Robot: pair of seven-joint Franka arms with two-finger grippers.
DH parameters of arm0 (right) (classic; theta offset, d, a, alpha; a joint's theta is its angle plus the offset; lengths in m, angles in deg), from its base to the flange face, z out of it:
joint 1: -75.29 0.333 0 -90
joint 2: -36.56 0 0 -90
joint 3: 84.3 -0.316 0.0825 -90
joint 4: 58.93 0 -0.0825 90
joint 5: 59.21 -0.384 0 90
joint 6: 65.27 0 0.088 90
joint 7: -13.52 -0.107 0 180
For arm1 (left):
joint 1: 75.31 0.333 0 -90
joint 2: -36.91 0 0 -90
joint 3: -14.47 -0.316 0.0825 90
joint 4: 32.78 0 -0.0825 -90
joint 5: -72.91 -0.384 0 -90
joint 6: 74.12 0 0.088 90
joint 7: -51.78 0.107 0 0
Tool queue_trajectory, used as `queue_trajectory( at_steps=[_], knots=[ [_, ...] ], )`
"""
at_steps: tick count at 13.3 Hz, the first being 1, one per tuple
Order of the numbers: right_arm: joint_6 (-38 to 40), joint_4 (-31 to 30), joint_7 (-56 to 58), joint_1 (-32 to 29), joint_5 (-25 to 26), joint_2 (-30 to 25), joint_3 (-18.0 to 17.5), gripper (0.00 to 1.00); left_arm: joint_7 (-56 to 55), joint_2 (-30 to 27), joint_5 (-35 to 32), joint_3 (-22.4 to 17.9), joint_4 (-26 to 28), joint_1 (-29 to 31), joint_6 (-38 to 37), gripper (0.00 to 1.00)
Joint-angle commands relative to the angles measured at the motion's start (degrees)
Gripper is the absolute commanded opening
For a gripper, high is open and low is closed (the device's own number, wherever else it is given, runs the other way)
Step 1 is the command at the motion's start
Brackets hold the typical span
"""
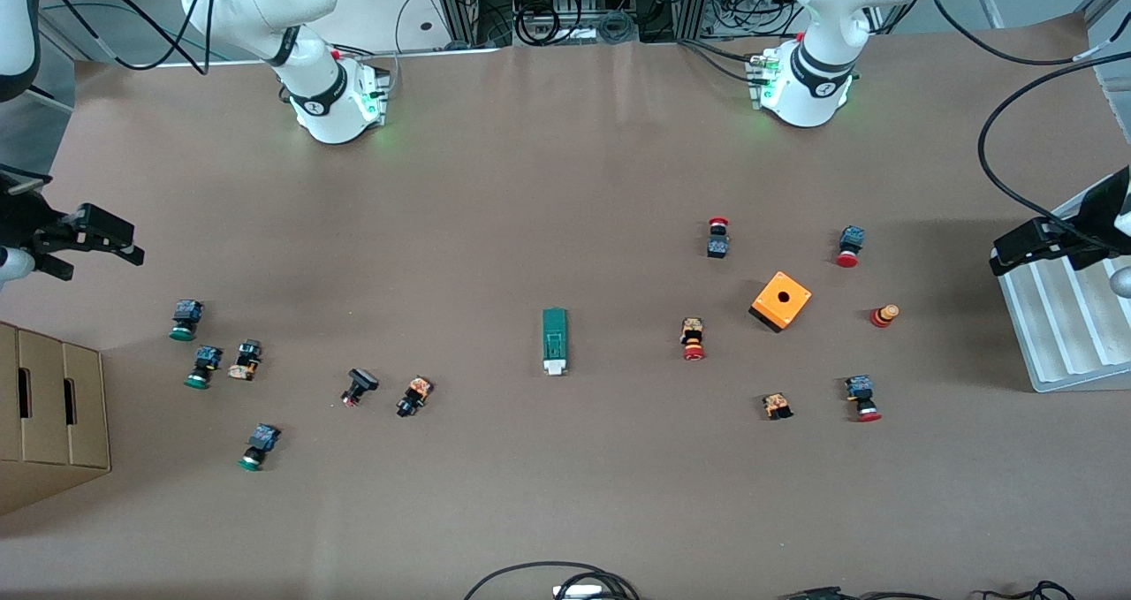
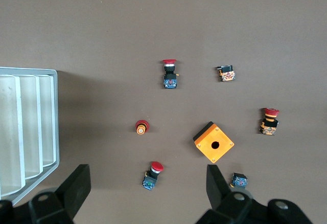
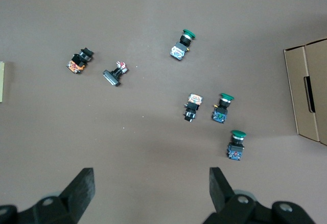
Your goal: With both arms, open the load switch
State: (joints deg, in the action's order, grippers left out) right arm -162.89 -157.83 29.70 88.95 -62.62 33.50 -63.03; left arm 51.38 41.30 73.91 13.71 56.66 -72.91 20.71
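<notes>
Left hand [image 1: 1003, 255] open, fingers [image 2: 76, 185] spread wide, up in the air at the left arm's end of the counter [image 1: 495, 185], over the edge of a white tray [image 1: 1060, 335]. Just past it, toward the middle: red buttons [image 1: 848, 246] scattered around an orange cube [image 1: 781, 300].

Right hand [image 1: 124, 242] open too, fingers [image 3: 82, 188] wide apart, up in the air at the right arm's end of the counter, holding nothing. Under and near it: green buttons [image 1: 185, 319] and a cardboard box [image 1: 49, 414] at the counter's edge. Two more small buttons [image 1: 413, 395] farther toward the middle.

Switch [image 1: 554, 341] flat on the counter near its centre, well apart from both hands, white tab pointing at the front camera. Touched by neither hand. Seen only as a sliver at the edge of the right wrist view [image 3: 2, 82].
</notes>
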Motion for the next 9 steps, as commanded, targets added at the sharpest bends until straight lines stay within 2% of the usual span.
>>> queue_trajectory(
  at_steps=[1, 9],
  knots=[
    [-1.26, -2.0, 0.26, -0.12, 0.77, -2.12, -0.26, 1.0, 0.66, -0.08, -0.12, -0.03, -0.67, -0.11, -0.7, 1.0],
    [-0.3, -1.3, 0.52, 1.2, 1.39, -0.47, -0.09, 1.0, 0.66, 0.01, -0.2, -0.03, -0.67, -0.11, -0.7, 1.0]
  ],
)
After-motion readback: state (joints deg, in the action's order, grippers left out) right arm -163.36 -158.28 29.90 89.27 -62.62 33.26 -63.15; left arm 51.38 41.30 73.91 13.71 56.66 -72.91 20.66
